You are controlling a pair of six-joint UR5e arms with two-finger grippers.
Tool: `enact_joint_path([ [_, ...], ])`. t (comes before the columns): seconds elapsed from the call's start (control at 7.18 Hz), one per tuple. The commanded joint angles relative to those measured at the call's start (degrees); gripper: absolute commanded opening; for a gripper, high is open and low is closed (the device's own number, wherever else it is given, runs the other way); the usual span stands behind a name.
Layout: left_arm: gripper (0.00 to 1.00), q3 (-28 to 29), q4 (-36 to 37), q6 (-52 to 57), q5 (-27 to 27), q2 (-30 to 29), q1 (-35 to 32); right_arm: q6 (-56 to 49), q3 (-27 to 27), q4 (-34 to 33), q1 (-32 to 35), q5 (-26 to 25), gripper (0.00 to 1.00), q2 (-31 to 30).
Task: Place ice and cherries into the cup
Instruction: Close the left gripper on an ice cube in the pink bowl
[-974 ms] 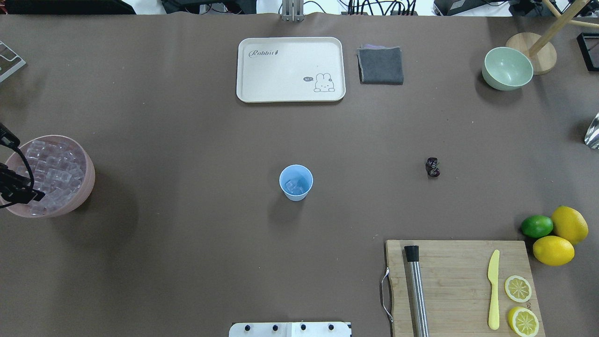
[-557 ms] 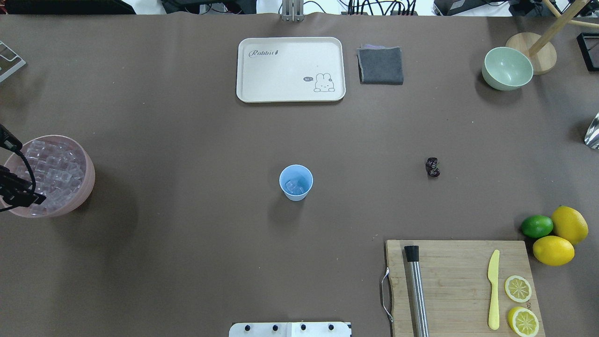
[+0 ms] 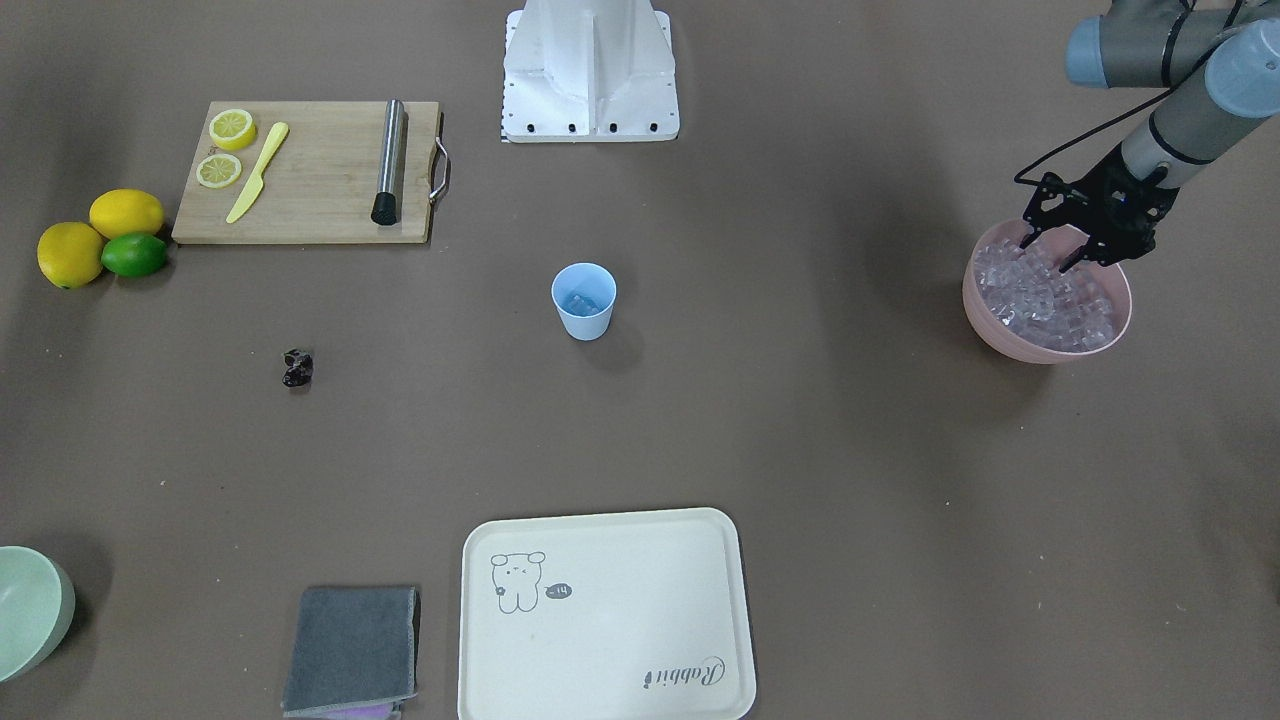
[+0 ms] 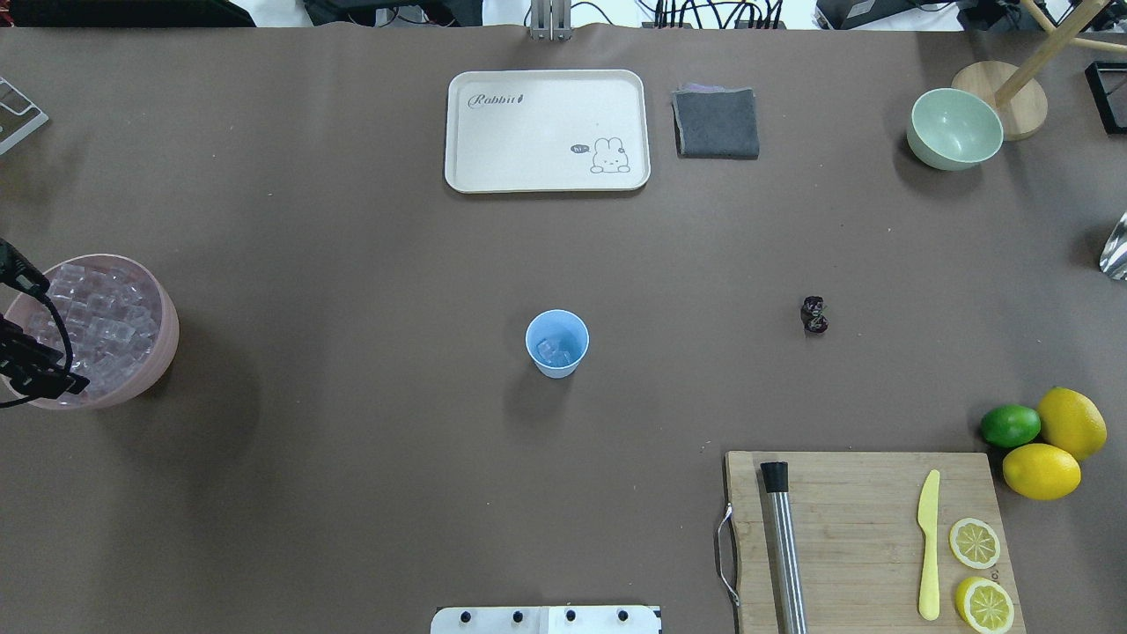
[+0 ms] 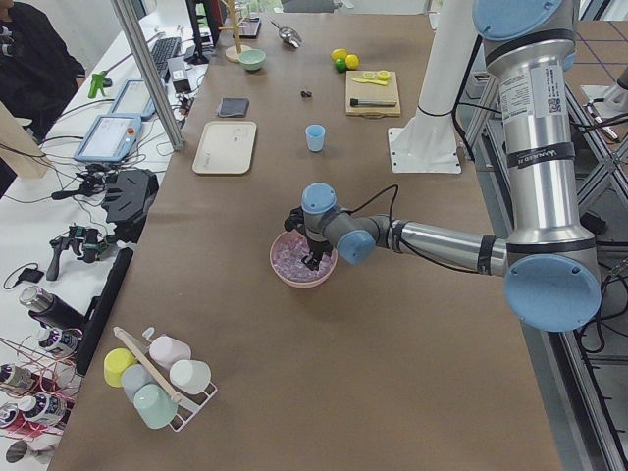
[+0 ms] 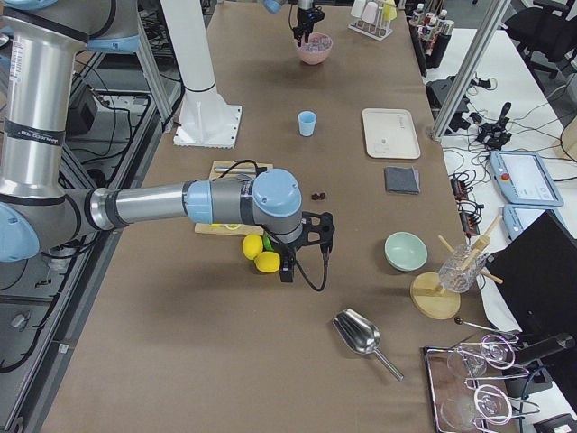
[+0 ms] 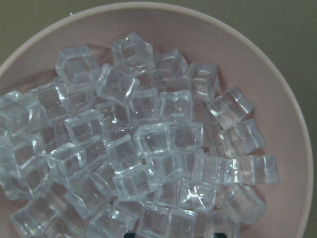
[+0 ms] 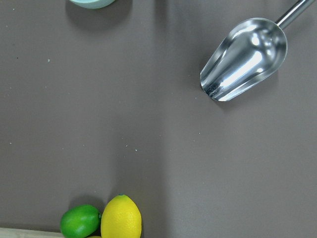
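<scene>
The left tool (image 3: 1055,250) has shifted slightly at the overhead view's left edge, its fingers spread over the ice (image 3: 1050,300). Another cube for the cup (image 3: 583,300) seems next.

2 bowls (image 4: 955,129), 2 whole lemons (image 4: 1042,471), 2 lemon slices (image 4: 975,542), 1 lime (image 4: 1011,425), 1 cup (image 4: 556,324), 1 tray (image 4: 546,132), 1 cloth (image 4: 716,123)

Pink bowl (image 3: 1032,346) beneath the left end effector (image 3: 1052,254). Far from it along the bench (image 4: 352,220): cream rabbit tray (image 4: 546,132), grey cloth (image 4: 716,123), green bowl (image 4: 954,129), and a wooden board (image 4: 854,511) carrying a yellow knife (image 4: 928,546), steel rod (image 4: 786,555) and two lemon slices (image 4: 975,543); beside the board, two lemons (image 4: 1042,471) and a lime (image 4: 1010,425).
</scene>
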Motion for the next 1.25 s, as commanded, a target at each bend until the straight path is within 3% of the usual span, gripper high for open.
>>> enact_joint_path([
  [0.0, 0.62, 0.32, 0.00, -0.01, 0.14, 0.00, 0.66, -0.09, -0.08, 0.00, 0.00, -0.07, 1.00, 0.01],
  [0.28, 0.62, 0.41, 0.00, -0.01, 0.23, 0.00, 0.84, 0.00, 0.01, 0.00, 0.00, -0.07, 1.00, 0.01],
  [0.42, 0.43, 0.41, 0.00, -0.01, 0.23, -0.08, 0.84, 0.00, 0.01, 0.00, 0.00, -0.07, 1.00, 0.01],
  [0.56, 0.35, 0.41, 0.00, 0.16, 0.23, -0.08, 0.84, 0.00, 0.10, 0.00, 0.00, -0.07, 1.00, 0.01],
  [1.11, 0.25, 0.85, 0.00, 0.34, 0.23, 0.00, 0.84, 1.04, 0.27, 0.00, 0.00, -0.07, 1.00, 0.36],
])
